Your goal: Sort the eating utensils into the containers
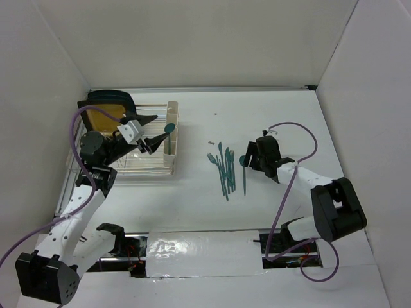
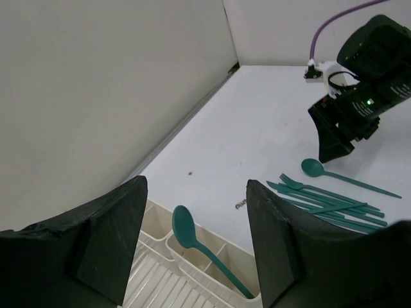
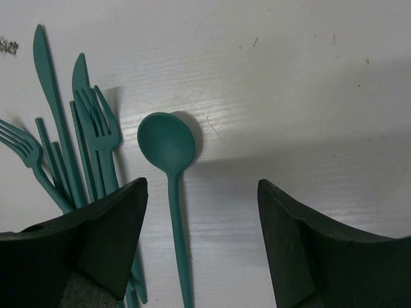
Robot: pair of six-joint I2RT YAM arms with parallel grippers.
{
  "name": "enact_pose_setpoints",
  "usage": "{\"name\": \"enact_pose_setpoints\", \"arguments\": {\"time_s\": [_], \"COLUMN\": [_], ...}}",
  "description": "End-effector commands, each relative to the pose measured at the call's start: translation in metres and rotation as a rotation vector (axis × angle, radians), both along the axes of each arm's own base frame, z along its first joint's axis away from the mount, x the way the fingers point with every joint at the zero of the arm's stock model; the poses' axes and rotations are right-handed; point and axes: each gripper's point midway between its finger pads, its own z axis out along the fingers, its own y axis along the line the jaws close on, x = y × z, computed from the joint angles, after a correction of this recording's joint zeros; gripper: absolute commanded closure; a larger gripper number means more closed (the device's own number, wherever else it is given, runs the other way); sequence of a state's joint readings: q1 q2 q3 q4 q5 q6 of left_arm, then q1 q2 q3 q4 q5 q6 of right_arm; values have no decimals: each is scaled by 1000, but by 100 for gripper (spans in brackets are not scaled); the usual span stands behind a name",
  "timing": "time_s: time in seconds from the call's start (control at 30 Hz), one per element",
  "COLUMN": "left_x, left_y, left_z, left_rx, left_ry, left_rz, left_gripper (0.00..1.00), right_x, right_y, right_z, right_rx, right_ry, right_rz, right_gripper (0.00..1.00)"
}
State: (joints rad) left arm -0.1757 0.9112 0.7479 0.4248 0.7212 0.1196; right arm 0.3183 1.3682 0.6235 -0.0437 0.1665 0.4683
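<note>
Bright, diffuse light is flooding the white table (image 3: 308, 77). The loose spoon (image 3: 167, 144) is casting a soft shadow just to its right. Either side of the spoon, the fingers (image 3: 96, 244) of the right gripper (image 3: 202, 192) are showing dark and slightly soft.

Utensils (image 3: 101, 138): teal plastic, smooth, matt with a faint sheen.
Counter (image 3: 308, 83): white, matt, finely streaked grain, a few scuffs.
Containers (image 1: 173, 110): cream plastic, slightly glossy.
Right claw fingers (image 3: 321, 256): black, matt, hard plastic look; inner pad greyish, rougher.

fingers (image 2: 109, 247) spread wide above cream cups (image 2: 158, 239); teal spoon (image 2: 183, 226) leaning in one.
</note>
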Motion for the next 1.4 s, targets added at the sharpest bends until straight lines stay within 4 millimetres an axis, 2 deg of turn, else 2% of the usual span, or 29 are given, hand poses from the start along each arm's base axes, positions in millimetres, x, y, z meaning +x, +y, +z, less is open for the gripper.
{"name": "enact_pose_setpoints", "arguments": {"time_s": [0.0, 0.17, 0.33, 0.47, 0.53, 0.57, 0.67, 0.7, 0.8, 0.93, 1.0, 1.1, 1.2, 1.37], "left_x": [-5, -7, -10, -10, -10, -9, -10, -10, -8, -10, -11, -13, -13, -14], "left_y": [4, 3, 3, 3, 3, 4, 3, 3, 3, 2, 2, 2, 3, 3], "left_z": [24, 27, 28, 28, 27, 26, 27, 26, 26, 26, 26, 28, 28, 29], "left_rx": [-41, -46, -44, -44, -44, -42, -43, -43, -43, -42, -42, -45, -44, -47], "left_ry": [-81, -81, -88, -85, -85, -86, -86, -86, -85, -85, -84, -88, -95, -102], "left_rz": [31, 24, 16, 19, 19, 20, 20, 18, 20, 12, 7, 6, 13, 13], "left_gripper": [24, 23, 22, 22, 22, 22, 22, 22, 21, 21, 21, 21, 20, 19], "right_x": [5, 0, 13, 26, 24, 19, 14, 2, -19, -41, -43, -47, -53, -67], "right_y": [10, 10, 14, 22, 25, 26, 31, 30, 27, 26, 31, 27, 27, 27], "right_z": [0, -12, -10, -14, -22, -30, -36, -46, -58, -65, -60, -58, -64, -77], "right_rx": [14, -8, -19, -24, -35, -42, -40, -43, -68, -80, -83, -100, -128, -174], "right_ry": [-30, 2, -21, -4, 31, 61, 86, 114, 147, 180, 177, 207, 241, 264], "right_rz": [37, 46, 63, 83, 91, 96, 91, 92, 72, 61, 63, 18, 10, -17], "right_gripper": [25, 29, 32, 36, 39, 40, 42, 43, 46, 51, 53, 58, 60, 74]}}
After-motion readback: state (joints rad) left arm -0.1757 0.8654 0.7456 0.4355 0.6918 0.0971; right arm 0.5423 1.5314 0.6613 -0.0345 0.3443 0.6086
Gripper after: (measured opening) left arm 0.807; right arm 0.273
